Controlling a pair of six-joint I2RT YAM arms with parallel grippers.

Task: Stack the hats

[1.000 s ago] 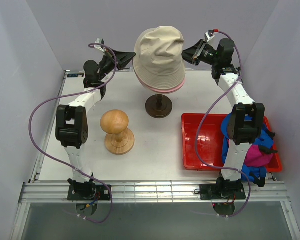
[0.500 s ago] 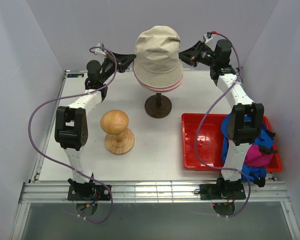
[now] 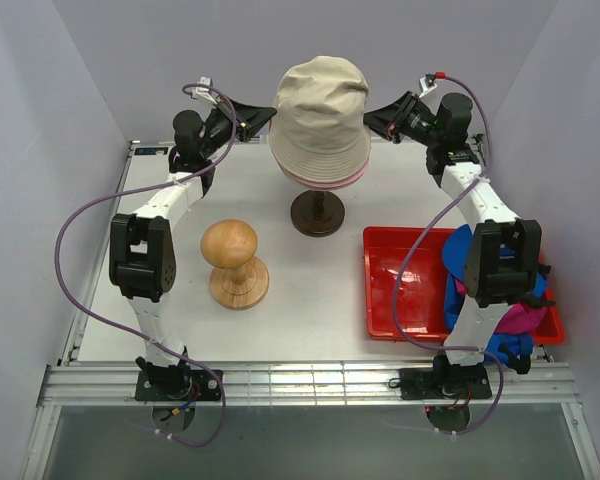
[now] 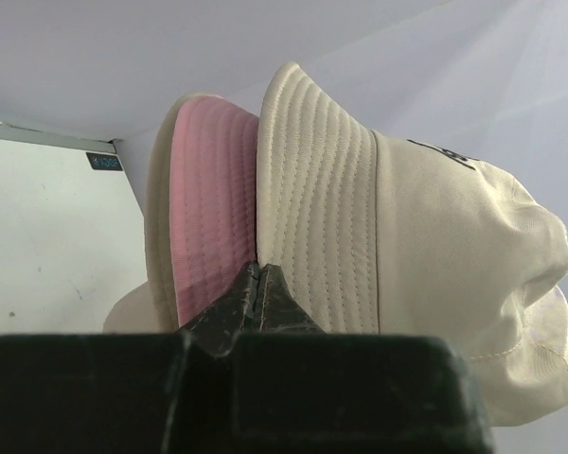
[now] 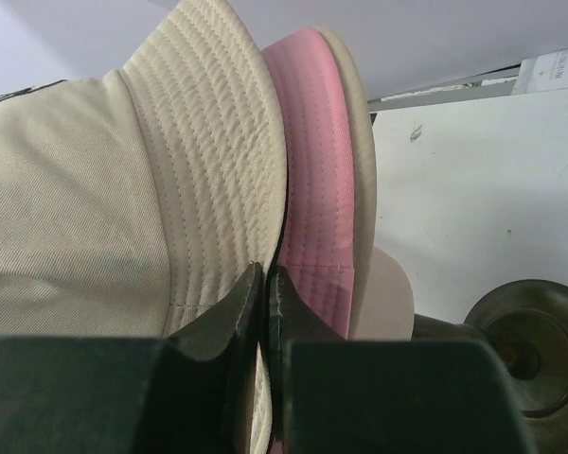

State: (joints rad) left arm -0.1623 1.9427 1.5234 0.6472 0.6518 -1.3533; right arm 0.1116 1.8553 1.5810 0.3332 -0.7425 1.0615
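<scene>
- Beige hat [image 3: 320, 100] sits crown-up over the pink hat [image 3: 348, 178], whose brim shows as a thin rim just beneath the beige brim; both perch high on a dark stand [image 3: 317, 212] at the back middle of the table [image 3: 310, 300].
- Left end effector [image 3: 270, 112] is closed, its tips at the left edge of the beige brim where it meets the pink one; whether fabric is caught between them cannot be told.
- Right end effector [image 3: 368, 118] is likewise closed, its tips at the same seam on the right side.
- Blue cap [image 3: 456, 250] and magenta cap [image 3: 520, 318] lie bunched in the red tray [image 3: 400, 290], partly hidden by the right arm.
- Wooden block [image 3: 235, 262] stands left of the stand, apart from it.
</scene>
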